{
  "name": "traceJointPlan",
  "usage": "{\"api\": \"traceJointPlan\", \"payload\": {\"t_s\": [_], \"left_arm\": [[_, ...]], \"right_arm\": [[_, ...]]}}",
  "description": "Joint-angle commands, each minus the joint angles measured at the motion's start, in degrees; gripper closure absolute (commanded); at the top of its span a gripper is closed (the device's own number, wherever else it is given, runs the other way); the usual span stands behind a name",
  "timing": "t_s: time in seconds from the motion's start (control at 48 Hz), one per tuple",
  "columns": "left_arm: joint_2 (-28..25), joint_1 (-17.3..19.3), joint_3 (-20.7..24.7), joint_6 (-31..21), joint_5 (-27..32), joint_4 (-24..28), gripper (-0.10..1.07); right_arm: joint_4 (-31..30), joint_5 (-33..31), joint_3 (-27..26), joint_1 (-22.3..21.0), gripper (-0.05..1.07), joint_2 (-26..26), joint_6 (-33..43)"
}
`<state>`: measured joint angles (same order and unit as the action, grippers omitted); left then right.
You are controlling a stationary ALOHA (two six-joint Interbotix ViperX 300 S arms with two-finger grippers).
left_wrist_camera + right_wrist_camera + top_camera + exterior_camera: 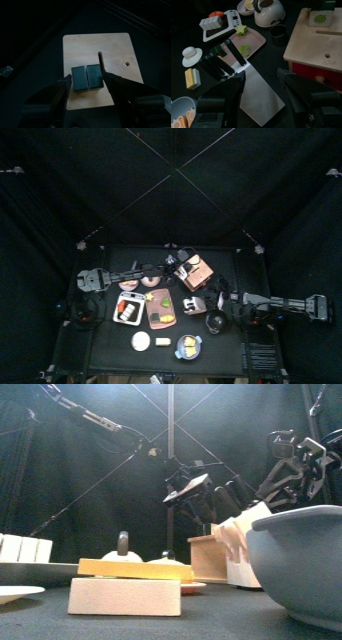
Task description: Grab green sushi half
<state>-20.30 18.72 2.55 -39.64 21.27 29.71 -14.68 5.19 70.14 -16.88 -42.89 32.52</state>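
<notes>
The green sushi, a dark green block already split down the middle into two halves [87, 78], sits on a pale wooden box with a red drawer, near the box edge closest to the left gripper [89, 85]. A thin dark slot is cut in the box top just beside the block, and a small hole shows near one long edge. In the top view the box [195, 270] stands toward the far side of the black worktop [120, 343].

The left gripper hovers over the block with its fingers [62, 90] spread wide, one to each side of the pair of halves, touching neither as far as the left wrist view shows. That stance brackets the whole block; taking just one half probably calls for shifting sideways so the split falls outside one finger, else both halves may come up together or one may topple.

The right gripper [261, 82] rests low over the worktop beside the box, away from the grasp, with a pale knife block below its fingers. They do not pinch it. Beyond it lie a pink plate with green pieces [243, 47], a white kettle [270, 12] and other toy foods.
</notes>
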Motion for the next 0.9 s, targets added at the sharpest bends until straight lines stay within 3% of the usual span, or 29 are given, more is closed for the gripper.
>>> {"api": "traceJointPlan", "payload": {"t_s": [0.0, 0.271, 0.396, 0.875], "left_arm": [[1.58, 0.0, 0.97, 0.0, 0.0, 0.18, 0.09], [3.78, -0.53, 0.09, 0.09, 0.09, 0.7, 0.09], [6.5, -1.05, -2.46, 0.26, 0.35, 2.46, 0.09], [22.68, -10.11, -22.06, 0.0, -0.18, 5.54, 0.09]], "right_arm": [[0.09, 0.18, -0.97, -0.09, 0.14, 0.0, -0.09], [-0.09, 0.18, -0.88, -0.09, 0.14, 0.0, -0.09], [0.09, 0.18, -0.88, -0.09, 0.15, 0.0, -0.09], [0.18, 0.26, -1.32, -0.35, 0.15, 0.09, -0.09]]}}
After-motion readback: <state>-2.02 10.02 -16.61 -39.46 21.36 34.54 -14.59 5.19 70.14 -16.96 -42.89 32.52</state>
